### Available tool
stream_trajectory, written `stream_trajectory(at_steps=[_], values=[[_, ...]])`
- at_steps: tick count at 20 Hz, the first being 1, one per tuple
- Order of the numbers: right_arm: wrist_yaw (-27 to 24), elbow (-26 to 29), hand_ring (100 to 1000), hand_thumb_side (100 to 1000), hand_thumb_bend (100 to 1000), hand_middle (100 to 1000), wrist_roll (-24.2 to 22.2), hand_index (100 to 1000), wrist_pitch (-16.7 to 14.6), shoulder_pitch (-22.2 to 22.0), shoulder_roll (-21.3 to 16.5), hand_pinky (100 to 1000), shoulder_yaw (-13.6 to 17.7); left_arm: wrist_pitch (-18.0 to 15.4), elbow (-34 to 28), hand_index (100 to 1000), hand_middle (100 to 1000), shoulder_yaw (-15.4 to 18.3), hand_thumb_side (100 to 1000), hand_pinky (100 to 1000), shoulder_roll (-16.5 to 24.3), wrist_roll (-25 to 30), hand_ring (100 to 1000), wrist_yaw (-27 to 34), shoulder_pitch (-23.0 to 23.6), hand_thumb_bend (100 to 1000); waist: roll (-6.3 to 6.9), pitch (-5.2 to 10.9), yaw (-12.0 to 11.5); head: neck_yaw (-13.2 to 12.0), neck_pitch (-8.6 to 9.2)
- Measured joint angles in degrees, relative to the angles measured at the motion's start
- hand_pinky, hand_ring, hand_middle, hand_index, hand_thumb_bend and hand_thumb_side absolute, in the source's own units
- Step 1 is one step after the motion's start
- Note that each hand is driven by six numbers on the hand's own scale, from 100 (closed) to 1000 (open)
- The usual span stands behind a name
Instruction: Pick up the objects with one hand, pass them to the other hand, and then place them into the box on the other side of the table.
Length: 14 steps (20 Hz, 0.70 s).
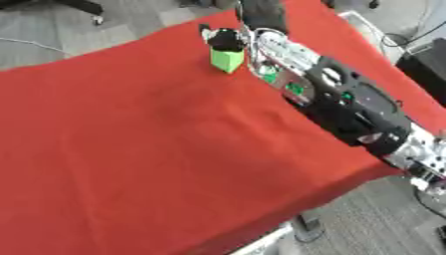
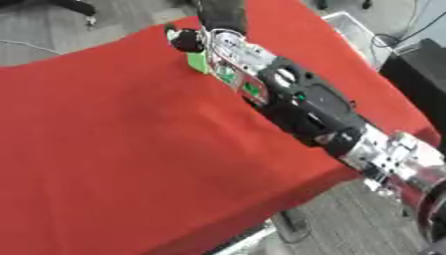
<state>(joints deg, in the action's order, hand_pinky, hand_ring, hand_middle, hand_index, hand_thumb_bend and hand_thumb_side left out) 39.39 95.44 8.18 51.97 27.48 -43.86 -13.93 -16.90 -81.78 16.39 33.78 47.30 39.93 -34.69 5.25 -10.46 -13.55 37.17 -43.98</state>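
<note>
A small green block sits on the red cloth near the table's far edge. My right arm reaches in from the lower right, across the table, up to the block. My right hand is over the block's top, with a dark thumb or finger curled against it, and the rest of the hand lies just beyond it. Whether the block is off the cloth I cannot tell. My left hand shows in neither view.
The table's right edge runs diagonally under my forearm, with grey floor beyond it. A pale, white-rimmed thing lies off the far right edge. A dark cabinet stands at the right. The cloth to the left of my arm is bare.
</note>
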Motion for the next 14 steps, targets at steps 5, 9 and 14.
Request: stream_trajectory(at_steps=[5, 9, 14], values=[[-5.4, -6.9, 692, 650, 389, 742, 4.7, 850, -0.9, -0.3, -0.1, 100, 4.9, 1.0, -3.3, 897, 690, 0.2, 650, 778, -2.1, 1.0, 672, 0.8, -0.9, 653, -0.77, -1.59, -4.0, 4.3, 1.21], [-9.0, -11.9, 695, 652, 387, 745, 6.4, 852, -2.7, 0.3, -0.1, 100, 6.1, 1.5, -4.5, 896, 689, 0.2, 654, 778, -2.6, 1.5, 671, 1.0, -1.1, 650, -0.78, -2.26, -4.5, 6.0, 1.35], [-13.2, -15.3, 695, 654, 384, 746, 8.6, 853, -4.8, 0.3, -0.1, 100, 6.5, 1.7, -5.2, 897, 689, 0.2, 656, 778, -2.6, 1.7, 671, 1.0, -1.1, 646, -1.04, -2.4, -4.5, 6.6, 1.35]])
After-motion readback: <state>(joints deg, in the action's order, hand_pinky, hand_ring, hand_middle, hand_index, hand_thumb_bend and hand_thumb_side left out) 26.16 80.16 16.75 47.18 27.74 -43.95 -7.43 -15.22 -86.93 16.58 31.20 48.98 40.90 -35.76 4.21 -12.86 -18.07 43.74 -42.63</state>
